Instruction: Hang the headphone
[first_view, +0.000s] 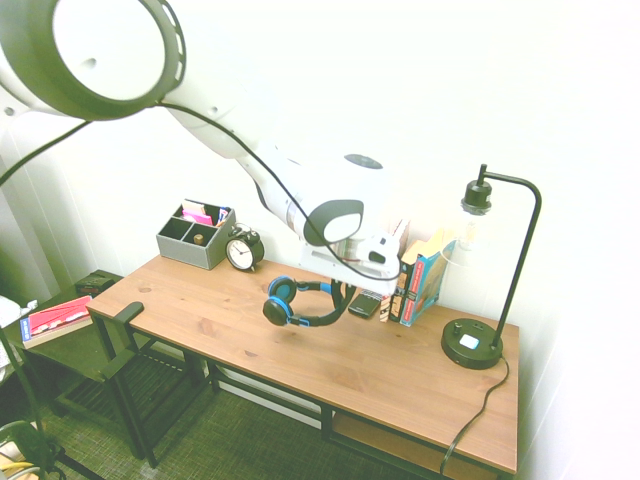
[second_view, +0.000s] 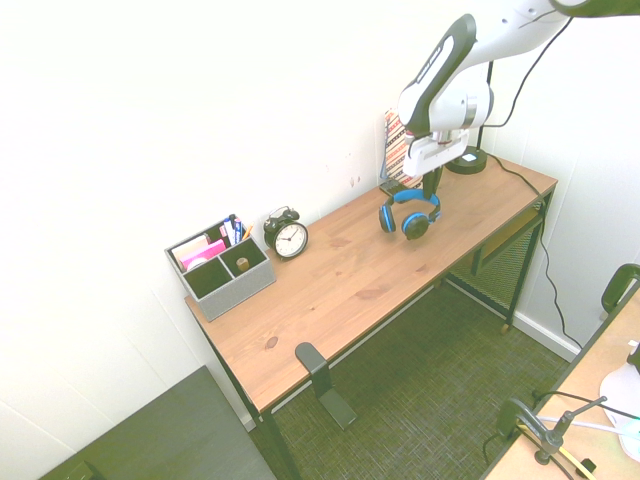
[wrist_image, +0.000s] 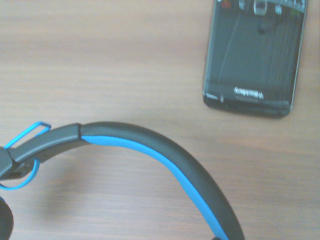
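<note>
Gripper (second_view: 431, 190) fingers clamped on headphone (second_view: 410, 213) band, ctr-right of 2nd ext. view; phone (wrist_image: 254, 57) upper right, wrist view.

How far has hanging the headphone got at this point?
Done: the tool is at the headband of the headphone.
In hand: it looks gripped there, at or just above the desk.
Left: carrying it to a hanging spot, probably the black bracket on the desk's edge, where nothing hangs.
</note>
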